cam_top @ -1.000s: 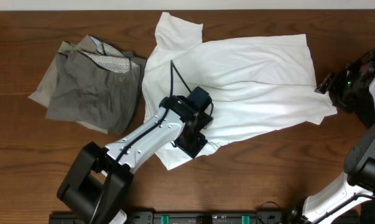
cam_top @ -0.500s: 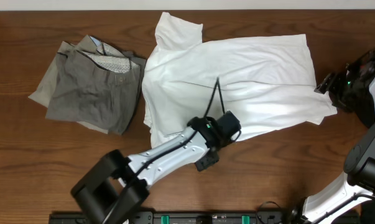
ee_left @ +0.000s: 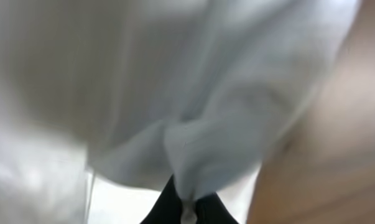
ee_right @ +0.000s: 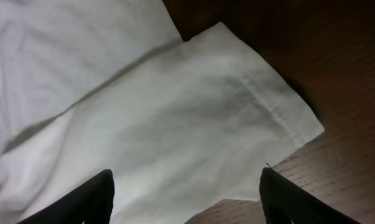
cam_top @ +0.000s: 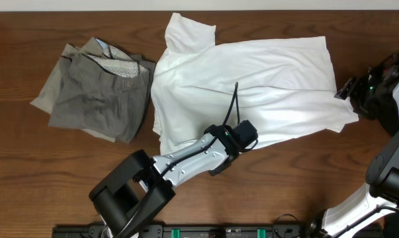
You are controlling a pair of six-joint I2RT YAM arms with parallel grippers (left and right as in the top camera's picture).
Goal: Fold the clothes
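Left fingers [ee_left: 175,210] shut tight on a bunched ridge of the white T-shirt [cam_top: 252,73], at its lower edge, low centre of the overhead frame. Right fingers [cam_top: 350,89] spread apart, holding nothing, poised at the shirt's bottom hem by the right edge. Shirt spread wide and rumpled across the upper centre of the table [cam_top: 27,172], one sleeve poking toward the top edge. Grey-khaki trousers [cam_top: 96,92] heaped at upper left, just beside the shirt's left border.

Risks, by judgement only:
- Thin pinch, so likely to slip free under a quick pull.
- Possibly more than one layer caught, dragging the whole shirt rather than turning one edge over.
- Right side unpinned, so prone to skewing into a crooked fold.
- Some chance of hauling the shirt onto the trousers.

Left wrist view: the only proof of the grip, with cloth squeezed between dark tips at bottom centre, hidden beneath the arm from overhead. Right wrist view: stitched bottom hem and bare wood beyond, fingers wide at both lower corners. Overhead alone: full layout of both garments.
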